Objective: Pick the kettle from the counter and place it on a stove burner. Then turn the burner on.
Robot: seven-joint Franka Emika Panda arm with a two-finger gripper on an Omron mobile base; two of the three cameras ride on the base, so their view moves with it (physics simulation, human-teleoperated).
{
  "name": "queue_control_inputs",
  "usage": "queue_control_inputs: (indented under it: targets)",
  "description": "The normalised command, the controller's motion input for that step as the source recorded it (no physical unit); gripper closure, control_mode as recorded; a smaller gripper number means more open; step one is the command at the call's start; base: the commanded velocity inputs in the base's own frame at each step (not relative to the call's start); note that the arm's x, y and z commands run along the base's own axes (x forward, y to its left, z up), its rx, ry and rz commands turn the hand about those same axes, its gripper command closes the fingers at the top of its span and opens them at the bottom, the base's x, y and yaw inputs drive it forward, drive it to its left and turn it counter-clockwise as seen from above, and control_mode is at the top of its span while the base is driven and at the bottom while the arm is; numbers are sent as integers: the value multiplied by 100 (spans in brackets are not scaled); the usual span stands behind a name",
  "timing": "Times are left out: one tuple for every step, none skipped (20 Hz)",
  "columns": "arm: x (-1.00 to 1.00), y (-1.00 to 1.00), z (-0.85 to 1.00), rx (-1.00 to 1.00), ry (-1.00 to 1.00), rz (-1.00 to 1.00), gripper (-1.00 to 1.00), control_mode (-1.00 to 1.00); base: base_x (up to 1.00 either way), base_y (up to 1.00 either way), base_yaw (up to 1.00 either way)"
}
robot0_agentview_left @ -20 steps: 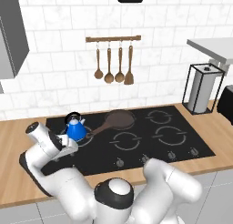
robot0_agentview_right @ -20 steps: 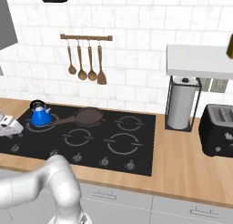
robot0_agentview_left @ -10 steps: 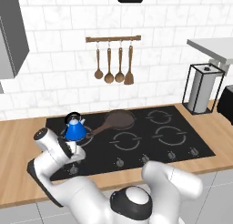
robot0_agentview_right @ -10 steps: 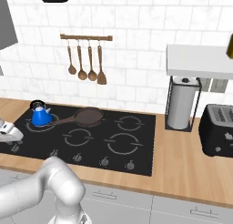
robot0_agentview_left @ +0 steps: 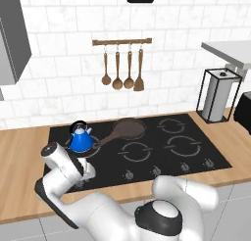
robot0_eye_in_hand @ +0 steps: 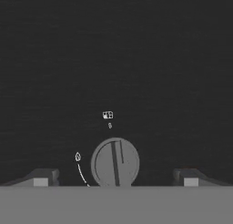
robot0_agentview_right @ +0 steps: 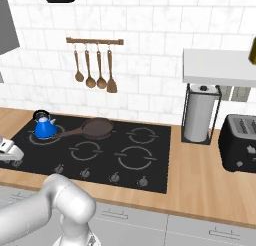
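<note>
The blue kettle stands upright on the far-left burner ring of the black cooktop. It is clear of the wooden counter. My gripper hangs low over the cooktop's front left edge, in front of the kettle and apart from it. It is open. In the hand view its fingertips stand wide on either side of a round grey knob, without touching it. The knob's pointer line is nearly upright, beside a flame mark.
A brown frying pan lies right of the kettle, with its handle pointing towards it. More knobs line the cooktop's front. Wooden utensils hang on the wall. A paper towel holder and a black toaster stand at the right.
The hand has dropped from beside the kettle and moved forward to the knob row at the cooktop's front left. The kettle and pan have not moved.
</note>
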Motion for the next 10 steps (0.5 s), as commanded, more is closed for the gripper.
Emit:
queue_control_inputs:
  targets:
    - [-6, 0, 0, 2, 0, 0, -100, -100, 0, 0, 0]
    - [-5, 0, 0, 0, 0, 0, -100, -100, 0, 0, 0]
    - [0, 0, 0, 0, 0, 0, -100, -100, 0, 0, 0]
    - [0, 0, 0, 0, 0, 0, -100, -100, 0, 0, 0]
    - [26, -2, 0, 1, 0, 0, -100, -100, 0, 0, 0]
    - [39, -4, 0, 1, 0, 0, -100, -100, 0, 0, 0]
    - [41, -4, 0, 2, 0, 0, -100, -100, 0, 0, 0]
    - [31, 0, 0, 1, 0, 0, -100, -100, 0, 0, 0]
    - [6, 0, 0, 0, 0, 0, -100, -100, 0, 0, 0]
    - [0, 0, 0, 0, 0, 0, -100, -100, 0, 0, 0]
